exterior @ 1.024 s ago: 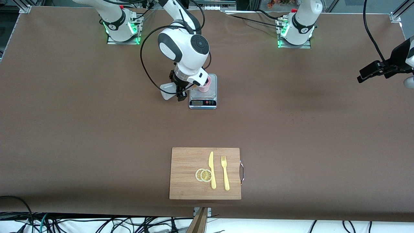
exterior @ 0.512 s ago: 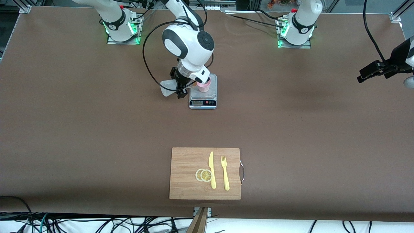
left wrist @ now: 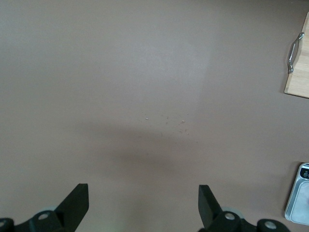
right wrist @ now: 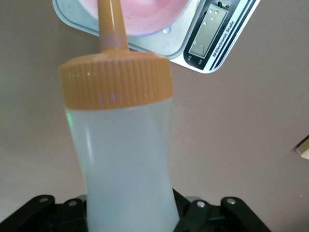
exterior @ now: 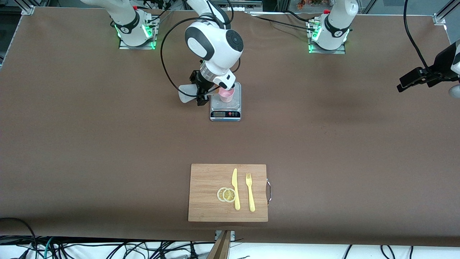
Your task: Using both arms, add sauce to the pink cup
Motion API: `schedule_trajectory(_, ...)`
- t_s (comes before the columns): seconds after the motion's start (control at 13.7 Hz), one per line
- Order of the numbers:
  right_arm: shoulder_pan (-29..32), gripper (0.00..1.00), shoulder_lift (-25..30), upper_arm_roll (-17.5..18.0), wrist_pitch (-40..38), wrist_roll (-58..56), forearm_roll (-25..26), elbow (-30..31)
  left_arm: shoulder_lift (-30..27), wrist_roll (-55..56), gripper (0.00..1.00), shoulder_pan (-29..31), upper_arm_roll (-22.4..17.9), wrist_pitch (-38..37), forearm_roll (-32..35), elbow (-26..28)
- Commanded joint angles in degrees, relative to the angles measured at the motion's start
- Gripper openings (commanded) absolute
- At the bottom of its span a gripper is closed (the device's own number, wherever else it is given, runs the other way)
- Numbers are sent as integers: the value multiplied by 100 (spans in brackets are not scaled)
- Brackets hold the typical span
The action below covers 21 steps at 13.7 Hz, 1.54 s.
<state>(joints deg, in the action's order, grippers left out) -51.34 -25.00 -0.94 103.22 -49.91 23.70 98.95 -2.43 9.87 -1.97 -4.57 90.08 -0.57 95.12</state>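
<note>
My right gripper (exterior: 201, 96) is shut on the sauce bottle (exterior: 187, 94) and holds it tipped on its side beside the scale. In the right wrist view the whitish bottle (right wrist: 123, 159) fills the space between the jaws. Its orange cap (right wrist: 116, 87) and nozzle (right wrist: 111, 24) point into the pink cup (right wrist: 145, 12). The pink cup (exterior: 227, 95) stands on a small digital scale (exterior: 225, 114). My left gripper (exterior: 413, 80) is open and empty and waits in the air at the left arm's end of the table, over bare table in its wrist view (left wrist: 143, 203).
A wooden cutting board (exterior: 208, 201) lies near the front camera's edge of the table with a yellow knife (exterior: 235, 189), a yellow fork (exterior: 249, 192) and lemon slices (exterior: 226, 194). The left wrist view shows the board's handle (left wrist: 292, 48) and the scale's corner (left wrist: 299, 203).
My right arm has shifted toward the robots' bases with the bottle, bringing the nozzle closer over the pink cup. The left arm has not moved.
</note>
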Motion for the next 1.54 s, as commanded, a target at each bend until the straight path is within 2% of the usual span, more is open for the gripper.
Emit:
schedule_trajectory(0.0,-96,0,22,-38,-250,61,108,-130,85,-47,100,31,-9,-78,-197,-178)
schedule_trajectory(1.02,-78,0,-13,-38,-241,25,134,-130,85,-47,100,22,0,-78,-197,-178)
schedule_trajectory(1.46,89,0,-57,-56,101,-71,-402,-139,85,-56,100,22,0,-78,-197,-178)
